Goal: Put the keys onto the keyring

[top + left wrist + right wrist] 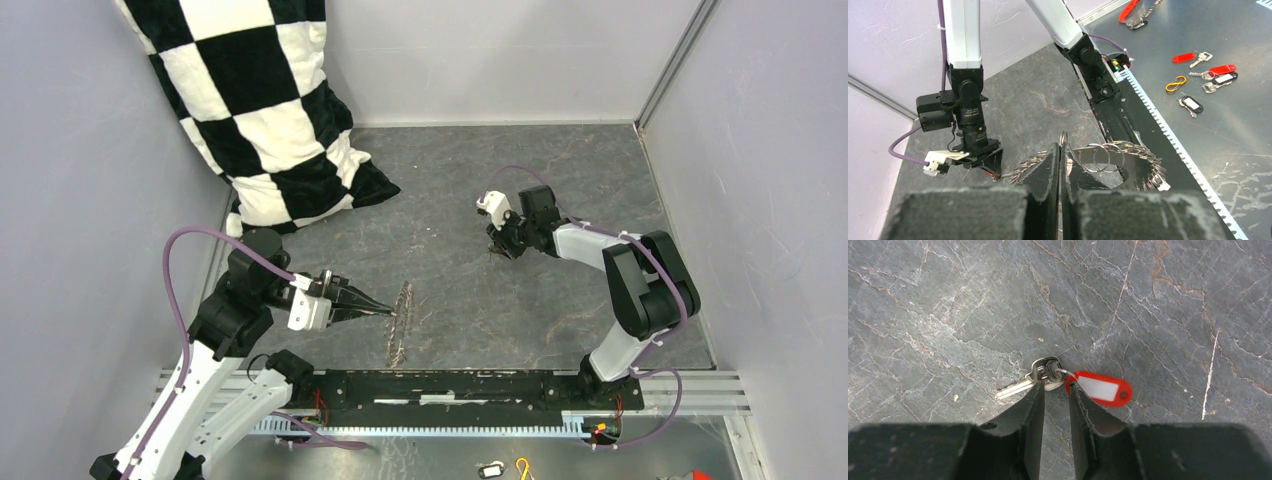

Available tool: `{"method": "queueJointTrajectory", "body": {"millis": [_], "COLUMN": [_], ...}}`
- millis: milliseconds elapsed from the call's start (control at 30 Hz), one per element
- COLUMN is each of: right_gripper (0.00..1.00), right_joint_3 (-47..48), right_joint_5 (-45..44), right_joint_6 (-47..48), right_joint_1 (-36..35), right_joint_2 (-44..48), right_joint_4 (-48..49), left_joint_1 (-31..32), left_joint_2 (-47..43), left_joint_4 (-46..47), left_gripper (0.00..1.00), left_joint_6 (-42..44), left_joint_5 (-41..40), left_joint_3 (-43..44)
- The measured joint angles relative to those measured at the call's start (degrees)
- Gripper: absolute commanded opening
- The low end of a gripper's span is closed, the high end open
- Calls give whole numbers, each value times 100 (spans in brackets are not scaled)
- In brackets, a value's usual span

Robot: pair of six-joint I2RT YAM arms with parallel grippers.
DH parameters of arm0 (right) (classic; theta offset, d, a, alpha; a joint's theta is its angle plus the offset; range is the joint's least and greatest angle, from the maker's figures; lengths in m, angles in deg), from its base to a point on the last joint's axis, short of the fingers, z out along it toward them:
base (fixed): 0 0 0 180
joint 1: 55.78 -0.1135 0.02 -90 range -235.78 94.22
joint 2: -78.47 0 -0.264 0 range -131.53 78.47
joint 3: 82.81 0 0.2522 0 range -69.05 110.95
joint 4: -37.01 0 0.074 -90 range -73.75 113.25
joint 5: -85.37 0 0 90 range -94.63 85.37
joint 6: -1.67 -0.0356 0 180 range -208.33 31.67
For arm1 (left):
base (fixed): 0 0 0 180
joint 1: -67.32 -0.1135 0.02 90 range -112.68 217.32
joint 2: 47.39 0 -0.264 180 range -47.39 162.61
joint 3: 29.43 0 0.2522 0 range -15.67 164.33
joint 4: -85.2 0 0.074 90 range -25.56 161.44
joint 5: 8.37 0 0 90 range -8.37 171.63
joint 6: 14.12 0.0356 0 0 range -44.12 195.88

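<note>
Keyring [402,322] first: a thin grey hoop fringed all round with small split rings, seen nearly edge-on from above, just behind the front rail [450,384]. My left gripper [1061,150] is pressed together on the hoop's wire, and the fringe fans out to both sides of the fingertips.

Key [1015,388] is silver and lies flat on the mat [570,170], well to the right of the hoop and farther back. A small ring joins it to a red tag [1103,389] with a white face. My right gripper [1055,390] stands over it with jaws a little apart and mat showing in the gap. One tip is beside the key's head; the other seems to touch the tag's end, though shadow makes that hard to judge.

Bare mat lies between hoop and key. A checkered pillow [265,110] fills the far left corner, and walls [80,200] close the left, back and right. More tagged keys [1205,62] lie on the metal sheet [1238,130] beyond the rail.

My left arm is raised, wrist level, fingers pointing right. My right arm is folded at the elbow, forearm running left, wrist pitched down at the mat.
</note>
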Motion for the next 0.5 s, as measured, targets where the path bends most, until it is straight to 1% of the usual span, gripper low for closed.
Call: {"method": "queueJointTrajectory", "body": {"millis": [133, 267, 333, 400, 500], "right_gripper": [26, 18, 16, 13, 6], "right_joint_3": [72, 120, 127, 127, 127], "right_joint_5": [2, 39, 98, 149, 199], "right_joint_6": [0, -11, -24, -42, -50], "right_joint_1": [0, 0, 0, 0, -2], "right_joint_2": [-72, -116, -116, -116, -116], "right_joint_4": [0, 4, 9, 9, 15], "left_joint_1": [0, 0, 0, 0, 0], "left_joint_2": [0, 2, 11, 22, 42], "left_joint_4": [2, 0, 0, 2, 0], "left_gripper": [2, 2, 2, 2, 2], "left_joint_6": [0, 0, 0, 0, 0], "left_joint_5": [-2, -2, -2, -4, -4], "left_joint_3": [0, 0, 0, 0, 0]}}
